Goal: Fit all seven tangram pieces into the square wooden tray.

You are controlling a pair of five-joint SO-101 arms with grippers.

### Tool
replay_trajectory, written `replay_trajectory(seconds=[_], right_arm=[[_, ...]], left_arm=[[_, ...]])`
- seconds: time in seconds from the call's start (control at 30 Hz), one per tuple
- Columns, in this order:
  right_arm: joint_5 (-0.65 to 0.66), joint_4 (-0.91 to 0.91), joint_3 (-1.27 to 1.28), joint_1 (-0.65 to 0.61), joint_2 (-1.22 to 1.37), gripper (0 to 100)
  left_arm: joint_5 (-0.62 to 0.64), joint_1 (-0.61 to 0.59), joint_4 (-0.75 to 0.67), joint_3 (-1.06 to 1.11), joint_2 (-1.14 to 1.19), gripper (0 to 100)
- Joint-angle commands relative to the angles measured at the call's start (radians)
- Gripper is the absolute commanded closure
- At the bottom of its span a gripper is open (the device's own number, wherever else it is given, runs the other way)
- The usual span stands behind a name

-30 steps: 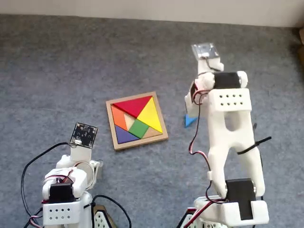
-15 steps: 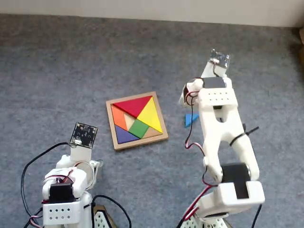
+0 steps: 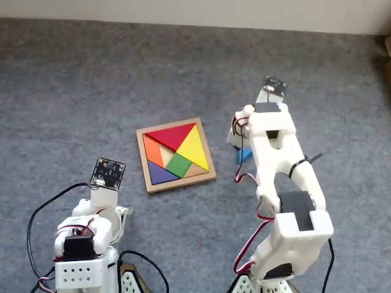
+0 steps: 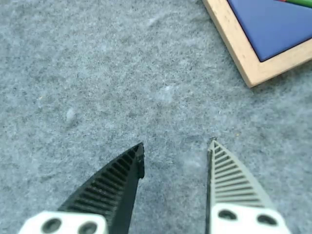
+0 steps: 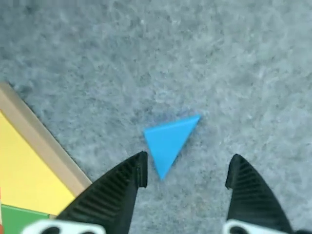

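The square wooden tray (image 3: 146, 182) lies mid-table holding red, yellow, orange, green, cream and dark blue pieces, with bare wood showing in one gap. A small light-blue triangle (image 3: 244, 154) lies flat on the carpet just right of the tray. My right gripper (image 5: 186, 174) hangs open over that light-blue triangle (image 5: 169, 140), its fingers apart on either side and not touching it; the tray's corner (image 5: 44, 146) is close by. My left gripper (image 4: 175, 156) stands open over bare carpet near the tray's dark blue corner (image 4: 253, 73), holding nothing.
Grey carpet covers the whole table. The right arm (image 3: 278, 159) stretches over the area right of the tray. The left arm (image 3: 91, 232) sits folded at the front left. A pale wall edge runs along the back.
The right arm has swung and lowered toward the light-blue triangle, its wrist now partly covering it from above. The left arm and tray have not moved.
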Motion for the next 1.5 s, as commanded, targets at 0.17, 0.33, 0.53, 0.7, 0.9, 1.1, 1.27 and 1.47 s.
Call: replay_trajectory(seconds=[0.17,0.33,0.53,0.7,0.9,1.1,1.27,1.47], right_arm=[[-0.009,-0.015,-0.016,0.016,0.067,74.3],[-0.003,-0.016,-0.018,0.016,0.076,76.3],[0.034,-0.016,-0.077,0.016,0.084,95.7],[0.124,-0.016,-0.108,0.013,0.084,99.3],[0.13,-0.016,-0.107,0.016,0.084,99.3],[0.133,-0.008,-0.11,0.039,0.073,99.3],[0.133,-0.008,-0.208,0.067,0.079,98.8],[0.133,-0.015,-0.289,0.068,0.084,87.8]], left_arm=[[0.006,-0.005,0.006,0.019,-0.042,79],[0.006,-0.005,0.006,0.019,-0.042,79],[0.006,-0.005,0.006,0.019,-0.042,79],[0.006,-0.005,0.006,0.019,-0.042,79],[0.006,-0.005,0.006,0.019,-0.042,79],[0.006,-0.005,0.006,0.019,-0.042,79],[0.006,-0.005,0.006,0.019,-0.042,79],[0.006,-0.005,0.006,0.019,-0.042,79]])
